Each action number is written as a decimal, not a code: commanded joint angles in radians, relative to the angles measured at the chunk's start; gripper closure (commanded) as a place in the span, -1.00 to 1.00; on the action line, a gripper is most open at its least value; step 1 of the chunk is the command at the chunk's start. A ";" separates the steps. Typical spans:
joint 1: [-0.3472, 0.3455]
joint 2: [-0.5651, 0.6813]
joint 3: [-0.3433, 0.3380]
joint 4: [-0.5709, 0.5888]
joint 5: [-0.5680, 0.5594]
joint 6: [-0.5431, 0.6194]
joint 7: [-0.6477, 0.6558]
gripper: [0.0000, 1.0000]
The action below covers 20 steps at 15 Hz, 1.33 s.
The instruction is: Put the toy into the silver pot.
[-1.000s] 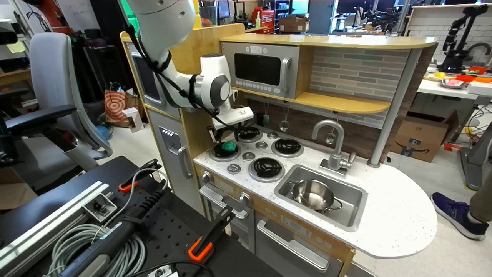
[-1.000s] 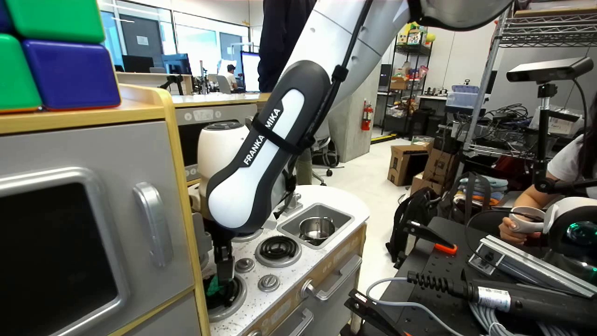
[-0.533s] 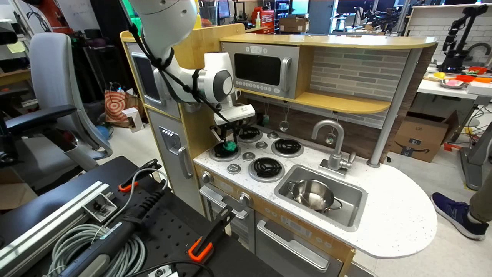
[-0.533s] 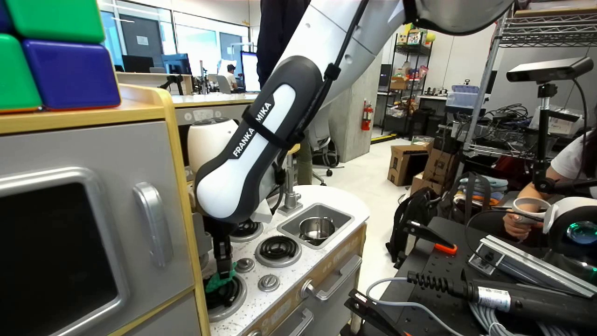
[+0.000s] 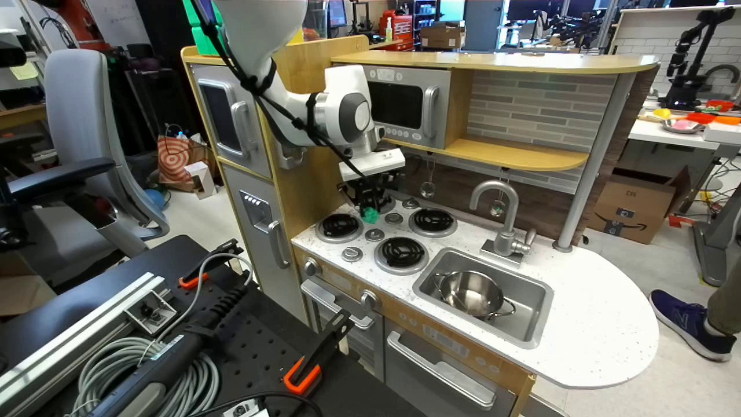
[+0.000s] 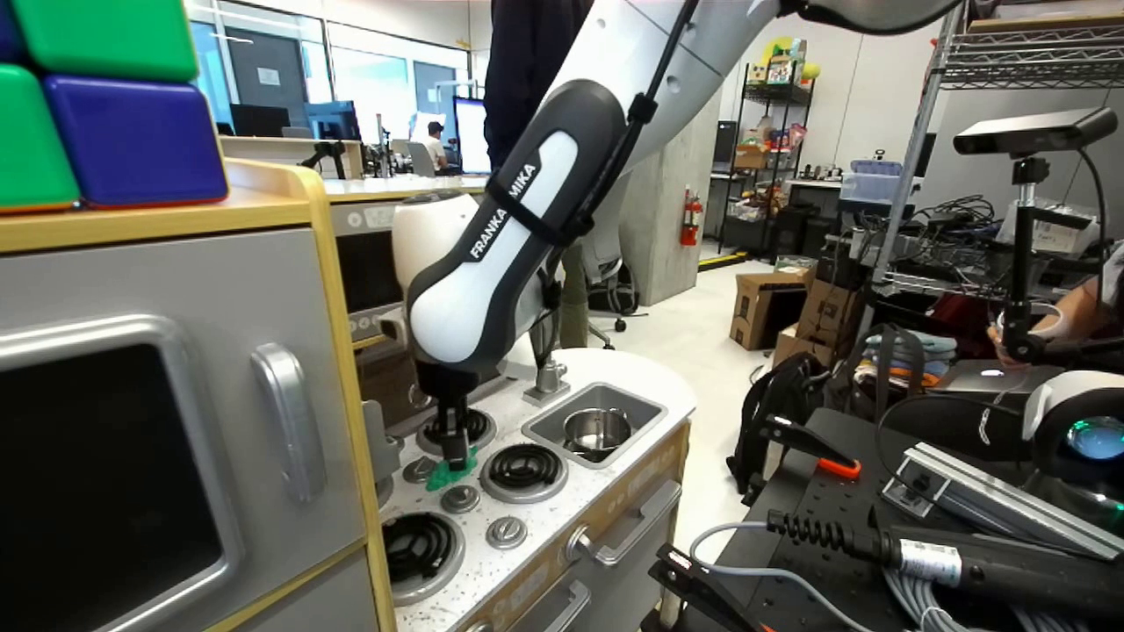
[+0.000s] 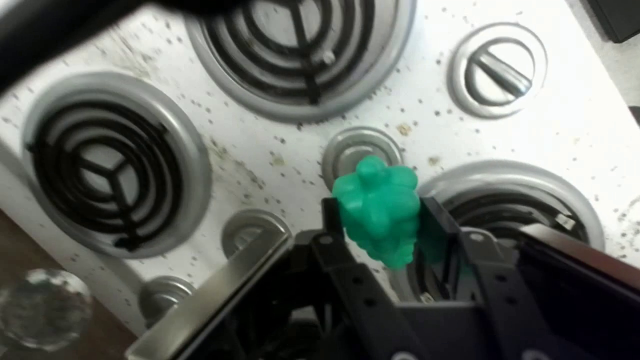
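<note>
Here's the green toy (image 7: 376, 200), clamped in the gripper (image 7: 380, 215), one jaw on each side, its lumpy end poking past the tips. Those bumps could be trouble: if contact is uneven, we may see it swivel or pop out. Carried too low, it might snag the round knob (image 7: 356, 146) just beyond the jaws. The silver pot (image 5: 472, 294) sits well apart from them, in the sink (image 5: 524, 326); releasing early could drop the toy outside its wall. We can't tell how far it clears the countertop (image 5: 596, 313); dark fingers (image 6: 454, 445) partly cover it in an exterior view, and the wrist view misses the pot.
</note>
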 commanded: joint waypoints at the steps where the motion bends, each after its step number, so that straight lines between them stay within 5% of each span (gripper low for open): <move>1: -0.064 -0.117 -0.038 -0.142 -0.001 -0.012 0.095 0.66; 7: -0.203 -0.162 -0.013 -0.231 0.099 -0.080 0.175 0.66; 12: -0.299 -0.171 -0.021 -0.249 0.220 -0.021 0.248 0.66; 20: -0.394 -0.168 -0.065 -0.230 0.341 -0.005 0.388 0.66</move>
